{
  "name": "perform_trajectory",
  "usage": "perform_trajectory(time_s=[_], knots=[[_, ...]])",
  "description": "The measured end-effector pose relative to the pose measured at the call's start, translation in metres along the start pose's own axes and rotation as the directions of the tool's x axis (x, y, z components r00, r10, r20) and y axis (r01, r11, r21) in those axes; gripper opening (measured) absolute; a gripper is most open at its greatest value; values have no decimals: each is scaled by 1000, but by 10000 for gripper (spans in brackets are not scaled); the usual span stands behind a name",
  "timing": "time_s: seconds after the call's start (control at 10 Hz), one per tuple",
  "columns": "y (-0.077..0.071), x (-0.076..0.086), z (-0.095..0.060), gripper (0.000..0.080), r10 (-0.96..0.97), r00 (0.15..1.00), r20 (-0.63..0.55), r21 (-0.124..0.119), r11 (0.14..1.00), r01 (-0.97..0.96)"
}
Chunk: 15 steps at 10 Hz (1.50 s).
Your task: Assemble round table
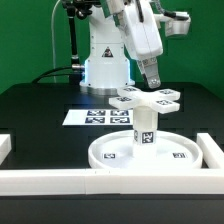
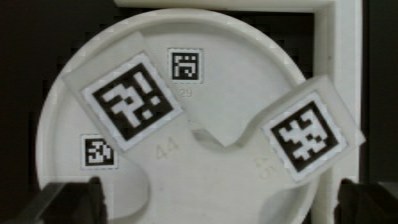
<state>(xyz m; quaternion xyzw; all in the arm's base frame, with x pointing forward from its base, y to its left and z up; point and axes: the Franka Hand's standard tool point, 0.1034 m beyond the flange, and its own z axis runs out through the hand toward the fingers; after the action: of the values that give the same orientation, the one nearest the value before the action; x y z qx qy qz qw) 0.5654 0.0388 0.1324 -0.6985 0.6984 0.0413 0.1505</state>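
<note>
Parts: three white pieces, one of each kind, all carrying black-and-white square tags.
Disc: one disc [image 1: 110, 152], lying flat on the table near the front rail; two small tags show on its floor in the exterior view.
Post: one post [image 1: 145, 128], upright on the middle of the disc, with a tag on its side.
Cross: one cross [image 1: 146, 98], resting level on top of the post (how firmly it is joined, I cannot tell). In the wrist view two of its arms show from above, each with a large tag [image 2: 134, 100].
Rails: three rails [image 1: 50, 180] are seen, one along the front and one at each side of the exterior view.
Marker board: one marker board [image 1: 95, 117], flat on the table behind the disc, with several tags.
Arm: it comes from the white base at the back and leans down toward the cross.
Gripper: the gripper [image 1: 153, 82] hangs just above the cross, on the exterior view's right side of it, pointing downward. The fingers [image 2: 75, 198] are spread apart and nothing is between them.
Table: the table [image 1: 40, 110] is black and matt.
Room: a plain green wall [image 1: 30, 40] stands behind the robot.
</note>
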Motion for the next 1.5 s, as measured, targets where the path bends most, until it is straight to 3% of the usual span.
perform_trajectory(time_s=[0.1, 0.2, 0.4, 0.9, 1.1, 1.2, 1.3, 1.5], knots=[[0, 0, 0, 649, -113, 994, 0, -2, 994, 113], [2, -6, 0, 649, -269, 963, 15, -40, 962, 269], [-1, -14, -5, 649, -494, 868, 49, -73, 865, 496], [-2, -15, -5, 649, -769, 635, 70, -62, 632, 772], [-2, -16, -5, 649, -939, 335, 82, -102, 327, 940], [-2, -16, -7, 649, -976, 192, 102, -88, 183, 979], [-2, -17, -7, 649, -990, 34, 134, -92, 22, 996], [-2, -16, -7, 649, -984, -98, 148, -77, -110, 991]])
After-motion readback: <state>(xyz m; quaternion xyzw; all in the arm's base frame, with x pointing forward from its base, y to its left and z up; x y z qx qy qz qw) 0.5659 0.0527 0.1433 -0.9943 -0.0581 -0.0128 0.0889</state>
